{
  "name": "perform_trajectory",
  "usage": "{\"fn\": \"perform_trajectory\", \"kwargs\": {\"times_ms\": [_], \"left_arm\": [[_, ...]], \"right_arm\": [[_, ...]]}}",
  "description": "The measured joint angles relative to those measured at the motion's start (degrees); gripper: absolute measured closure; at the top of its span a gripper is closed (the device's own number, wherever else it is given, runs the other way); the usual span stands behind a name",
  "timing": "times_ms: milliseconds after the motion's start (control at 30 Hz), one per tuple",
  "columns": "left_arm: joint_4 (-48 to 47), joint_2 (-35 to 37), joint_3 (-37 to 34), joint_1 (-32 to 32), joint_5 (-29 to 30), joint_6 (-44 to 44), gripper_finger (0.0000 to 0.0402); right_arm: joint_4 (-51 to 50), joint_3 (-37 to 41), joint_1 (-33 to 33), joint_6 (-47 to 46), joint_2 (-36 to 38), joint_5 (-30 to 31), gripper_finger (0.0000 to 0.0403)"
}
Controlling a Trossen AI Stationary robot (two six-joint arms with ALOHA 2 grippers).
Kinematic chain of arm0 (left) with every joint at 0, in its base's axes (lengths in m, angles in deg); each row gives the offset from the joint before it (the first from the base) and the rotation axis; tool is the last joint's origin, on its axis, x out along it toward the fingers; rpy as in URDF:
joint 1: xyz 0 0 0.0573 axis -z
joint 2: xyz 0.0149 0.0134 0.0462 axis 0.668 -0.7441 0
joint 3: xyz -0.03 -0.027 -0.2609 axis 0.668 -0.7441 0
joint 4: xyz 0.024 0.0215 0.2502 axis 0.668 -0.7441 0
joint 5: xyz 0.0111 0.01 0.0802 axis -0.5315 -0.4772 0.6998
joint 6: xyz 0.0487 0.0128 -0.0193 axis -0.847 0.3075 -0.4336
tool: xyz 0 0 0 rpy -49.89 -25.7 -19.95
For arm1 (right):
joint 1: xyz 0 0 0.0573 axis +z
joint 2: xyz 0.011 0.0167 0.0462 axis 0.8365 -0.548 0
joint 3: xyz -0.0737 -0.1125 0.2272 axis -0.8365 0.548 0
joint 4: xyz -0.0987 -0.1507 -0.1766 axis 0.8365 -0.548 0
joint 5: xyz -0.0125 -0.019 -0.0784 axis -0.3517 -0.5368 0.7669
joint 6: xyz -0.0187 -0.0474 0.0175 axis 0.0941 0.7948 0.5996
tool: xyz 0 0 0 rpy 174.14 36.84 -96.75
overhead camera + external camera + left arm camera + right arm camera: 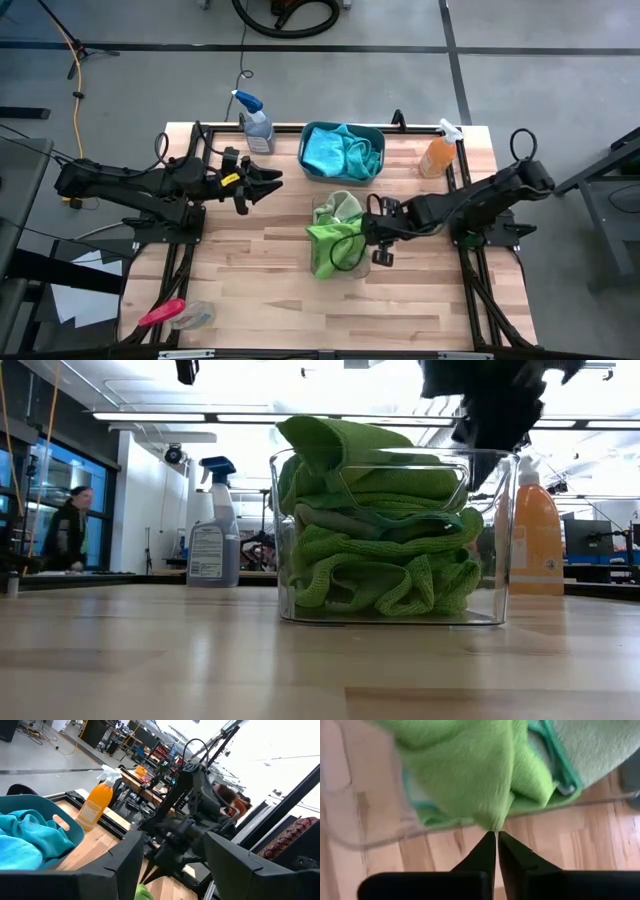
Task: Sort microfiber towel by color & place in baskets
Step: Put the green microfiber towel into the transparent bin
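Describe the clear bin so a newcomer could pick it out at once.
Start at the wooden table and look to its middle, just in front of the teal tub at the back edge. The clear bin stands there, stuffed with green towels. Unlike the opaque tub of blue towels, its walls are see-through.

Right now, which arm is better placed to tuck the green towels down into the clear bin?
Right, probably. The right pincer, shut, sits at the clear bin beside the green towels. The left pincer, open, hovers off to the bin's side.
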Motion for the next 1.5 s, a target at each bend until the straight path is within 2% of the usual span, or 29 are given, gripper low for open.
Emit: {"fn": "perform_trajectory", "kwargs": {"times_ms": [100,300,633,867,1200,1367,1500], "left_arm": [[0.8,0.0,0.0,0.0,0.0,0.0,0.0204],[0.8,0.0,0.0,0.0,0.0,0.0,0.0204],[0.7,0.0,0.0,0.0,0.0,-0.1,0.0204],[0.6,0.0,0.0,0.0,0.0,-0.1,0.0204],[0.6,0.0,0.0,0.0,0.0,-0.6,0.0204],[0.6,0.0,0.0,0.0,0.0,-0.6,0.0204],[0.6,0.0,0.0,0.0,0.0,-0.6,0.0204]], "right_arm": [[1.9,0.0,-1.1,1.1,-0.7,-0.1,0.0375],[8.4,0.0,-2.4,2.1,-0.9,-2.0,0.0397],[8.5,0.0,-3.0,2.0,-6.1,-1.7,0.0397],[1.4,-1.9,-3.0,1.9,-5.4,-0.8,0.0402],[-13.0,-8.4,-3.5,3.5,-1.0,4.8,0.0398],[-9.6,-8.9,-4.1,3.6,0.3,4.2,0.0398],[-2.3,-8.9,-4.1,3.9,-0.2,3.4,0.0398]]}}
